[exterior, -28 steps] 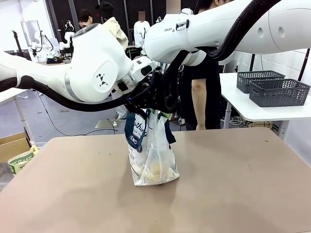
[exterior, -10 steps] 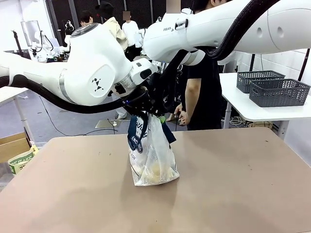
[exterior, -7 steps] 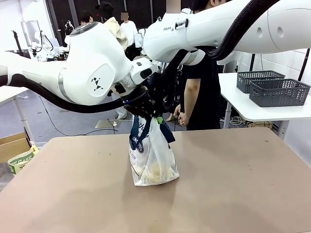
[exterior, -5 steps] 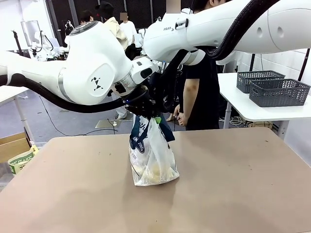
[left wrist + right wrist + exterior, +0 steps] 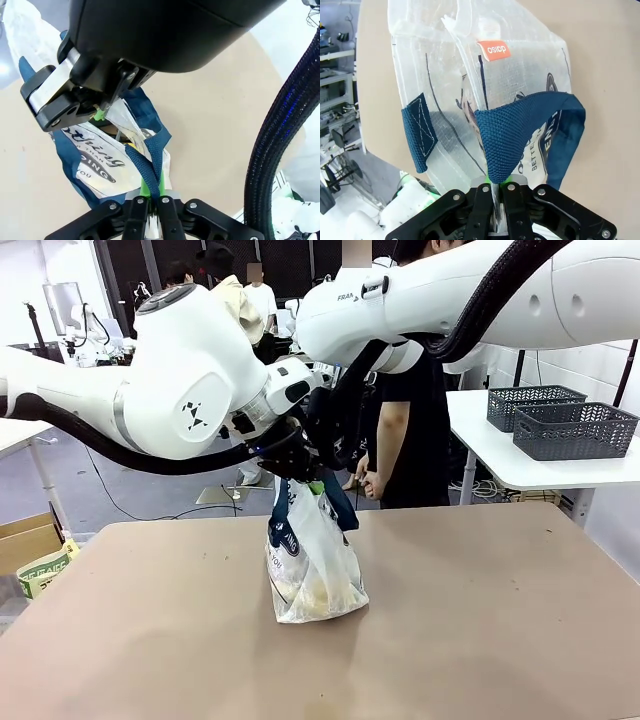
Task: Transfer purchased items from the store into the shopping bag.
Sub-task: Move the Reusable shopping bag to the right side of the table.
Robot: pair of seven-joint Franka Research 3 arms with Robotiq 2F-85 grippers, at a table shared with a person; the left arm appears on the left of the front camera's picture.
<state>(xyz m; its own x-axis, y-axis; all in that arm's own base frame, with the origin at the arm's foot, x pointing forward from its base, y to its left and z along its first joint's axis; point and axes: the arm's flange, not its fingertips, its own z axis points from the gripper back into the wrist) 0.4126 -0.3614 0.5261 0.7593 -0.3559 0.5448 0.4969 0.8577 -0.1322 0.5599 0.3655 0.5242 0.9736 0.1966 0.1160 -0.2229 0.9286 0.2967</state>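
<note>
While two grippers pinch its straps, one shopping bag [image 5: 312,565] stands.

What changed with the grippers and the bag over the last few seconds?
The left gripper closed on a navy handle of the shopping bag; the bag's top is now drawn narrower. Unchanged: the right gripper stays shut on the other handle, the bag sits in the same spot on the table, and the pale-yellow items remain inside.

Both arms meet right above the bag [image 5: 310,565]. Left gripper [image 5: 149,199] is pinched tight on a navy strap [image 5: 150,167], right gripper [image 5: 493,192] clamped on the other strap [image 5: 512,135].
</note>
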